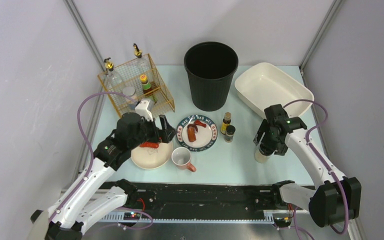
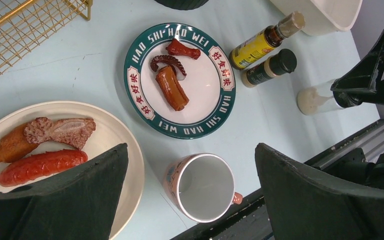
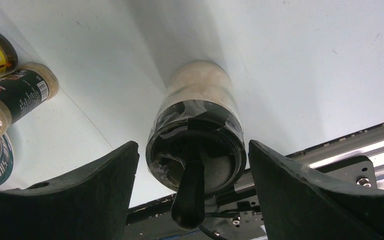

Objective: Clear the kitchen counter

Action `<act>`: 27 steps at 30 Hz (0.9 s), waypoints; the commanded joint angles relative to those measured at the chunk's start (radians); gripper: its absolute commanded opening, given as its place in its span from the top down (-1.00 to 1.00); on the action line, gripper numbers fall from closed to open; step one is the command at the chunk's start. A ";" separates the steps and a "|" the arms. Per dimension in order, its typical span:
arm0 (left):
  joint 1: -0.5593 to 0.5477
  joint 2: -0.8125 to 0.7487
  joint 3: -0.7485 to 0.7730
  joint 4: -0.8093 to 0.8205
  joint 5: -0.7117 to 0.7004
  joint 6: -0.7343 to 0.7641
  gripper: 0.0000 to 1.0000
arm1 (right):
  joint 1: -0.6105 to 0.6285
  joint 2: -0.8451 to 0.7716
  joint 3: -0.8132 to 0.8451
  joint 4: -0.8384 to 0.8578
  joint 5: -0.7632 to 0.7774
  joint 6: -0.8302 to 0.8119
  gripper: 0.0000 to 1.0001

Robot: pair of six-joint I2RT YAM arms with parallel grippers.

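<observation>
— How did the hands stand?
— The left hand [image 2: 191, 148] hung wide open above the cream plate [image 2: 111, 134] and the mug [image 2: 202, 187], touching nothing. The right hand [image 3: 194, 144] was open too, jaws either side of the black-capped jar [image 3: 200, 90], gaps showing.
— And the counter [image 1: 230, 165]?
— Pale mint, spread beneath both arms, carrying everything, the green-rimmed plate [image 2: 215, 107] included.

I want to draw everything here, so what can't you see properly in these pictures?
- Bin: top view, inside too dark to see.
- Cream plate: top view, left gripper covers part; left wrist view, frame edge and a finger cut it off.
- Basket bottles: top view, labels too small to read.
- Jar: top view, right gripper hides its top.
</observation>
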 commanded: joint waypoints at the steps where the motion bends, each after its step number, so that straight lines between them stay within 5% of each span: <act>1: 0.002 0.000 -0.004 0.009 -0.013 0.004 -0.99 | -0.007 -0.009 -0.004 0.035 0.001 -0.021 -0.63; 4: 0.002 0.006 -0.002 0.009 -0.017 0.003 -0.99 | -0.007 -0.022 -0.009 0.038 -0.014 -0.027 -0.50; 13: 0.008 0.023 0.001 0.009 -0.006 -0.002 -0.99 | 0.121 -0.034 -0.023 0.036 -0.074 -0.029 0.48; 27: 0.008 -0.005 -0.012 0.012 0.030 -0.009 -0.99 | 0.583 0.201 0.145 0.127 -0.056 0.110 0.49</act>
